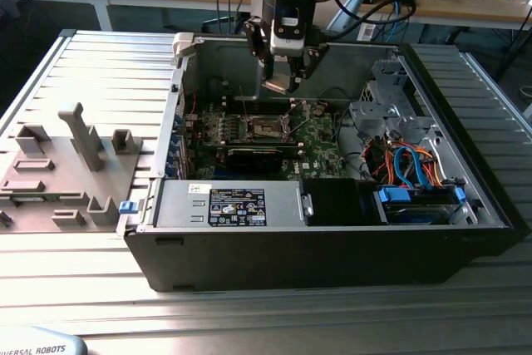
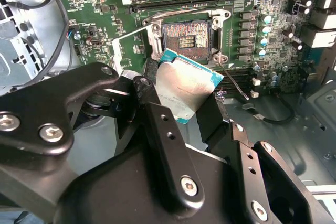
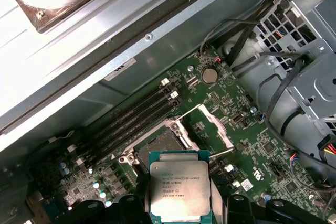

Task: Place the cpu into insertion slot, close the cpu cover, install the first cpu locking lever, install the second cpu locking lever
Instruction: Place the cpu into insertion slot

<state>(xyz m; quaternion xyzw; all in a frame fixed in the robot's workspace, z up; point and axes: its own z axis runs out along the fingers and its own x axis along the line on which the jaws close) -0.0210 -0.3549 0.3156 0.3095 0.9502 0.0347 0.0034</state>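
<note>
Gripping the small flat square chip with silvery-grey metal top [image 3: 180, 190] in the black claw [image 3: 181, 207], aloft above the uncovered square black socket recess [image 3: 157, 149] on the green circuit board [image 3: 265, 148], with the thin silvery metal frame plate [image 3: 214, 125] flipped up alongside.

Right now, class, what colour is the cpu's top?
The cpu is silvery-grey, teal-edged; first wrist view shows it best.

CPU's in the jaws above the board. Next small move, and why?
Probably ease straight down toward the insertion slot: the gripper holds the cpu above the bare slot, apart from it, and the cpu cover stands swung open.
</note>
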